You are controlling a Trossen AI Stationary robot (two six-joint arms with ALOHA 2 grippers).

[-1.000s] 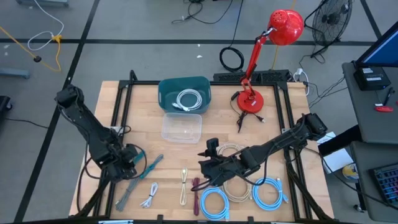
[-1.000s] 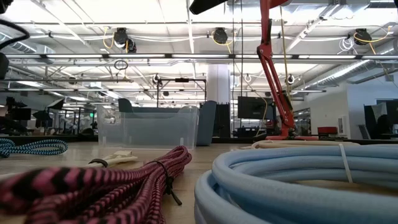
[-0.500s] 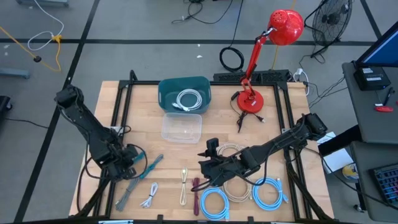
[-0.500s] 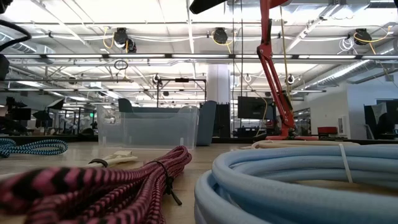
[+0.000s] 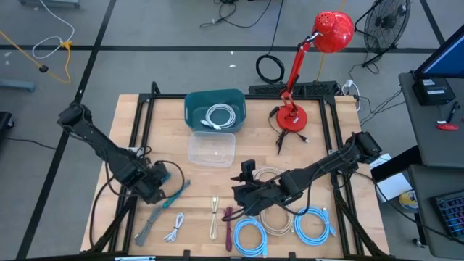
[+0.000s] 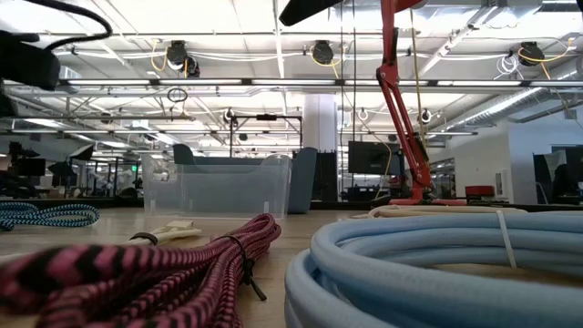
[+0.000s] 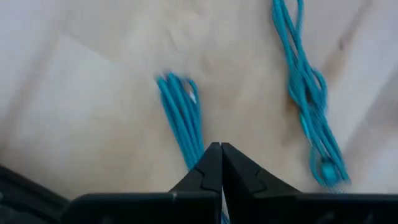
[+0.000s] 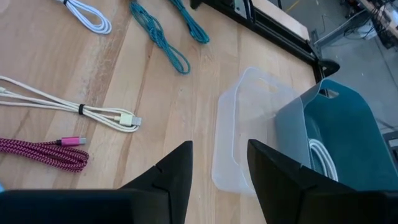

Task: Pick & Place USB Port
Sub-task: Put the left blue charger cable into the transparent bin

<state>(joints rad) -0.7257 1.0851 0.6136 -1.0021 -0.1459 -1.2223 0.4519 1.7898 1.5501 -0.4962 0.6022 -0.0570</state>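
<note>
A teal braided cable bundle (image 7: 180, 115) lies at the table's left front, with my left gripper (image 7: 215, 149) shut above it; in the high view the gripper (image 5: 165, 181) is over the teal cable (image 5: 177, 192). A second teal cable (image 7: 308, 99) lies beside it on the wood. My right gripper (image 5: 243, 192) waits open near the table's front middle, above a magenta cable (image 5: 229, 223). In its wrist view the right gripper (image 8: 219, 168) faces a clear bin (image 8: 255, 124) and a teal bin (image 8: 339, 130). My left gripper holds nothing between its two shut fingers, which slant down from above over the teal bundle. The bundle stretches away from the fingertips over the wood.
The teal bin (image 5: 214, 110) holds a white cable; the clear bin (image 5: 212, 148) stands just in front of it. A red lamp (image 5: 293, 116) stands at the back right. Blue coils (image 5: 250, 235), a cream coil (image 5: 272, 217) and white, cream and grey cables lie along the front edge.
My left arm has moved a little, its gripper shutting over the teal cable. In the low view the arm now shows larger at the upper left. My right arm has kept still.
</note>
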